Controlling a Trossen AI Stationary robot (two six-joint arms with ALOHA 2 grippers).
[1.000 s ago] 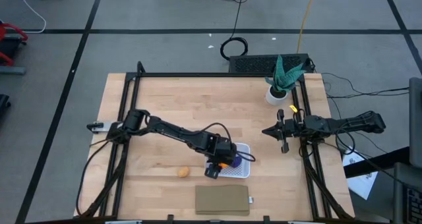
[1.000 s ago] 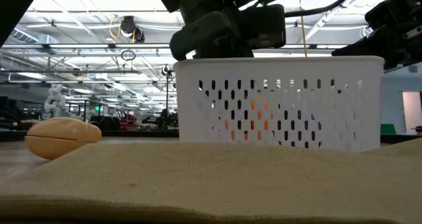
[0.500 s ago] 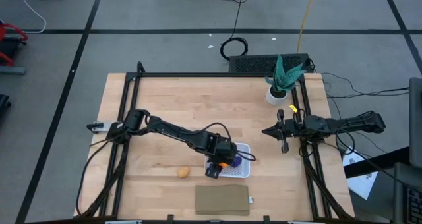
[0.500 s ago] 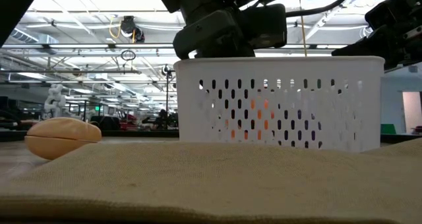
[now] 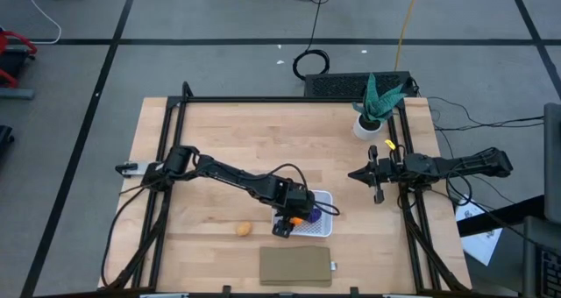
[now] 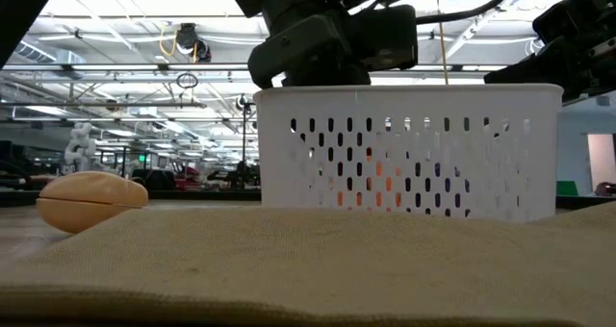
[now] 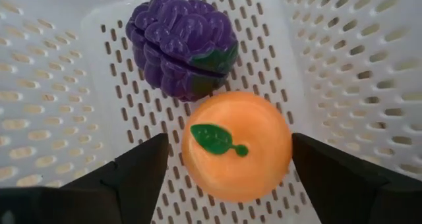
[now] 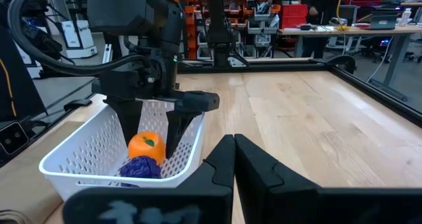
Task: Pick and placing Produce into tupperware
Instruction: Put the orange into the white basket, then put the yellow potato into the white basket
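The white tupperware (image 5: 323, 228) sits near the table's near edge, with my left gripper (image 5: 294, 212) reaching down into it. In the left wrist view the round orange piece (image 7: 237, 145) lies on the mesh bottom between my open fingers, beside the lumpy purple piece (image 7: 181, 43). A gap shows on one side of the orange. The right wrist view shows both the orange piece (image 8: 146, 147) and the purple piece (image 8: 140, 168) inside. The tan oval piece (image 5: 243, 229) rests on the table left of the tupperware. My right gripper (image 5: 377, 184) waits shut by the right edge. My left gripper comes from above, pointing down, with one finger on each side of the orange piece's round body. One finger (image 7: 148, 174) stands clear of it. The other finger (image 7: 330, 171) is right at its edge (image 7: 289, 145), and I cannot tell whether it touches.
A flat brown rectangle (image 5: 296, 266) lies just nearer than the tupperware and fills the low view's foreground (image 6: 289, 269). A potted plant (image 5: 375, 105) stands at the far right corner. Black frame rails (image 5: 166, 184) run along the table's left and right sides.
Through the holes in the tupperware's wall, the orange piece shows lower and slightly shifted compared with a second ago. My left arm has barely moved above it.
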